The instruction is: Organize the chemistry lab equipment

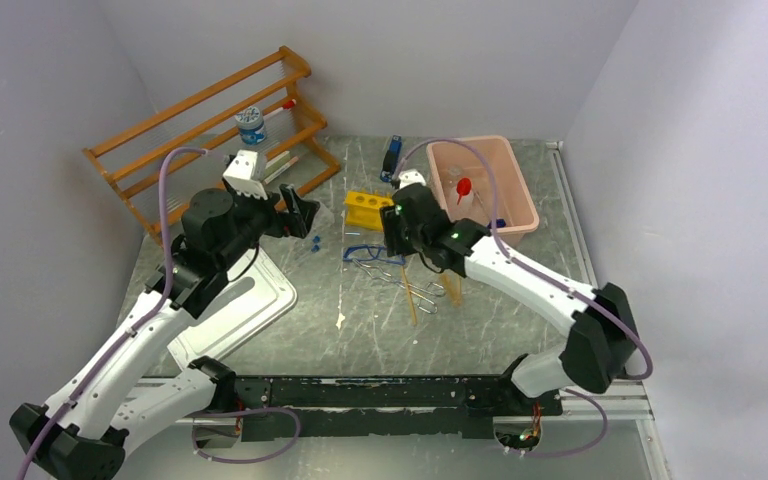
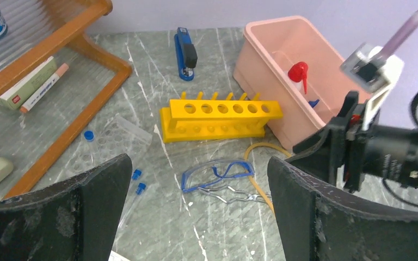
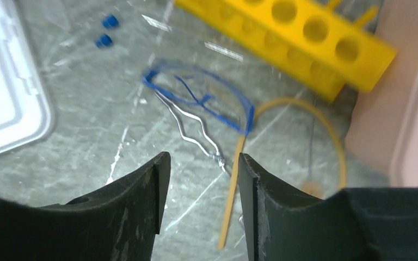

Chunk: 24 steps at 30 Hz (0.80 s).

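Right pincer (image 3: pixel 202 166) hovers over scratched grey, lavender-walled tabletop (image 3: pixel 95 144).

The table (image 1: pixel 360 310) is surfaced in a grey marbled, stone-look sheet, scratched and faintly glossy. The rack (image 2: pixel 217 117) is moulded in glossy yellow plastic, the bin (image 2: pixel 257 70) in smooth matt pink plastic. The shelf (image 2: pixel 60 42) is built of varnished wood. The goggles (image 3: pixel 196 95) are formed of clear plastic — blue-framed — and the tongs (image 2: pixel 231 194) of bright bent metal wire.

One goggles (image 2: pixel 217 173), one tongs (image 3: pixel 193 128), one tubing (image 3: pixel 231 196), three blue-capped tubes (image 2: pixel 140 188), one squeeze bottle (image 2: pixel 298 72), one yellow rack (image 2: pixel 217 109), one stapler (image 2: pixel 185 53).
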Tool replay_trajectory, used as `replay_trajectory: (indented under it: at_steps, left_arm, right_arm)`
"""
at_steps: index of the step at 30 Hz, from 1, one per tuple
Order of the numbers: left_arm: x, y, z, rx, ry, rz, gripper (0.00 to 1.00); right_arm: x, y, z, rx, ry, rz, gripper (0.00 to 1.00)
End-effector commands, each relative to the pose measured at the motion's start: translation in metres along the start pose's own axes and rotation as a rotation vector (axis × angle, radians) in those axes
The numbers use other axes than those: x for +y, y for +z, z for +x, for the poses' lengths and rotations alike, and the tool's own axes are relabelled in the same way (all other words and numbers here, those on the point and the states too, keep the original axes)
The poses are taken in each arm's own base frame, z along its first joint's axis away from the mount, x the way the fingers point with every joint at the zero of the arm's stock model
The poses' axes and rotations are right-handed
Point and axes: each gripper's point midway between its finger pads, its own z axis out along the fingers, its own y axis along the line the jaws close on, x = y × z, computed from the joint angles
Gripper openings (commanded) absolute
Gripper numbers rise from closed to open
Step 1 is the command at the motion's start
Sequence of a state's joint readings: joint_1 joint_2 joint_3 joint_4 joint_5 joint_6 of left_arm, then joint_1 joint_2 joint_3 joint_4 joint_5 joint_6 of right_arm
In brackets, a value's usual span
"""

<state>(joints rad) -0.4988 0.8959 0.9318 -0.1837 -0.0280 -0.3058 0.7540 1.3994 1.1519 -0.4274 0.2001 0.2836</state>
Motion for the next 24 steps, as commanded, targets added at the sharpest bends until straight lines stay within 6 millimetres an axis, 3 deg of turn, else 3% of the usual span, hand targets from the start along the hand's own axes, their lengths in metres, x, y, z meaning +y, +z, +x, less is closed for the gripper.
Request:
replay_trajectory:
  at_steps: [1, 7, 12, 16, 24]
  left_arm:
    - [0.013, 0.004, 0.007, -0.008, -0.039, -0.061, 0.98]
    - [-0.009, 0.015, 0.022, 0.071, -0.146, 0.034, 0.95]
    - [-0.005, 0.021, 0.031, 0.096, -0.142, 0.019, 0.95]
    - [-0.005, 0.026, 0.04, 0.153, -0.124, 0.017, 0.95]
    - [-0.018, 0.031, 0.037, 0.137, -0.134, 0.095, 0.93]
  right_arm:
    - [-0.019, 0.018, 0.048, 0.105, 0.129, 0.182, 0.49]
    - [-0.032, 0.044, 0.094, 0.228, 0.157, 0.294, 0.43]
    - [-0.036, 0.059, 0.121, 0.307, 0.137, 0.327, 0.43]
    - [-0.03, 0.07, 0.127, 0.302, 0.149, 0.297, 0.41]
    - [-0.032, 0.083, 0.131, 0.295, 0.138, 0.315, 0.34]
